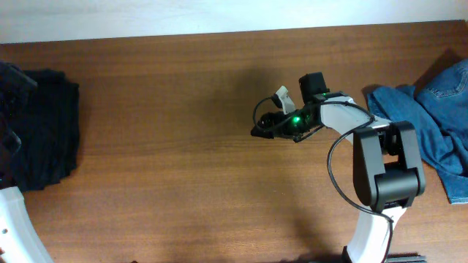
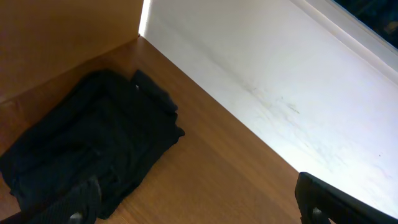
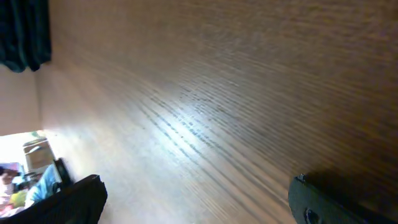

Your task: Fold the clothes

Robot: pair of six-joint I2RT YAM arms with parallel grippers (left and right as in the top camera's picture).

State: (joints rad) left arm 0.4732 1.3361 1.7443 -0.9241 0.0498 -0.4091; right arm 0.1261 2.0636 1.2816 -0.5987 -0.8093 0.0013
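A black folded garment [image 1: 40, 128] lies at the table's far left; it also shows in the left wrist view [image 2: 87, 143]. A blue denim garment [image 1: 435, 124] lies crumpled at the right edge. My right gripper [image 1: 262, 126] is open and empty over bare wood near the table's middle; its fingers [image 3: 196, 202] frame only tabletop. My left gripper [image 2: 199, 208] is open and empty high above the black garment, with one finger over its edge. In the overhead view only the left arm's white link [image 1: 18, 230] shows at the lower left.
The brown wooden table [image 1: 183, 183] meets a white wall [image 2: 280, 81] at the back. A dark cloth edge [image 3: 22, 31] shows in the top left corner of the right wrist view.
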